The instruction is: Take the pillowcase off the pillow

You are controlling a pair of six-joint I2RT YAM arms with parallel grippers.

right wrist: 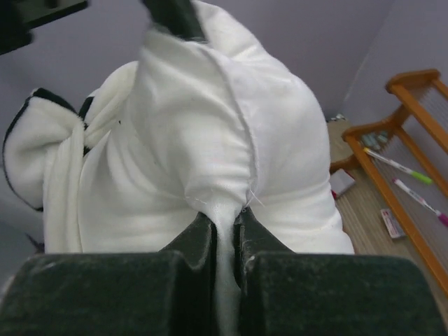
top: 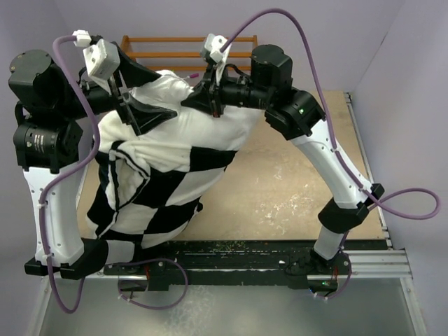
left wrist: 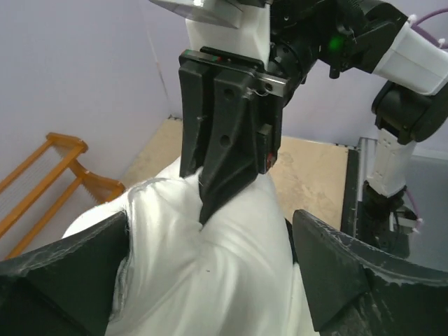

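My right gripper point(right wrist: 222, 224) pinches the white pillow point(right wrist: 210, 126) by its seam, raised a little left of centre. My left gripper point(left wrist: 210, 280) gapes wide around it. The checkered pillowcase point(top: 161, 196) hangs about half off, its lower part not yet pulled free.

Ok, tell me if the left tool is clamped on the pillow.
No, the left tool stands wide open, its fingers apart on either side of the white pillow.

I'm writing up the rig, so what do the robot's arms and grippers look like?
The left arm and right arm have white shells and black joint housings, each trailing a purple cable. The left gripper and right gripper have black wedge-shaped fingers under white mounts.
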